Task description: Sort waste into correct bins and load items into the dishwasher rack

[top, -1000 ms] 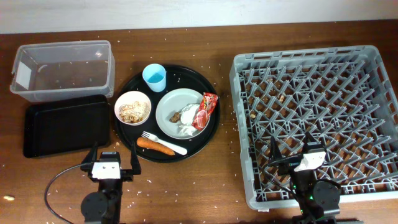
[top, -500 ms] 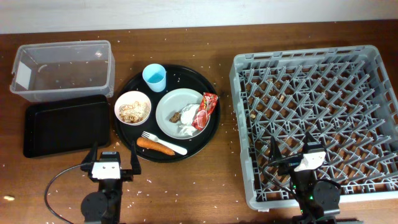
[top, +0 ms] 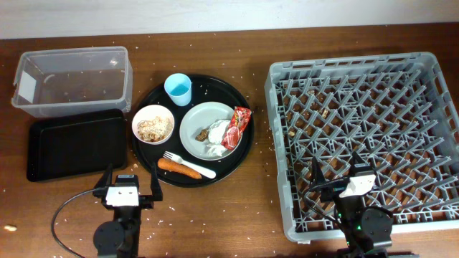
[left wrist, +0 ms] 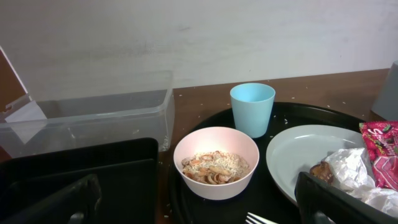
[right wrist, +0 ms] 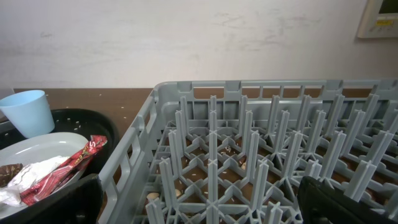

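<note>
**Gripper state.** We find the left gripper [top: 130,181] at the lower left of the overhead frame, its fingers spread wide and holding nothing. It hovers above the table [top: 237,215] just below the round black tray [top: 215,86]. The right gripper [top: 335,170] is at the lower right, also spread and empty, over the near edge of the dishwasher rack [top: 276,143].

**Bins.** The clear tub [top: 72,82] occupies the upper left of the overhead frame. The flat black tray [top: 77,143] lies directly below it, and the two are close together.

**Items and waste.** All of these rest on the round black tray at centre left.
- The blue cup [top: 178,89] stands upright at the top of the tray.
- The white bowl [top: 153,124] sits at the tray's left and holds the grain scraps [top: 153,129].
- The plate [top: 195,118] lies to the right of the bowl. On it we see the brown food bit [top: 203,134], the crumpled tissue [top: 216,149] and the red wrapper [top: 235,127]. The wrapper overhangs the plate's right rim.
- The carrot [top: 179,168] lies at the tray's lower edge, with the white fork [top: 208,172] lying against it.

**Rack.** The rack fills the right half of the frame. Small brown crumbs show across its lattice floor. Loose grains are scattered over the table.
</note>
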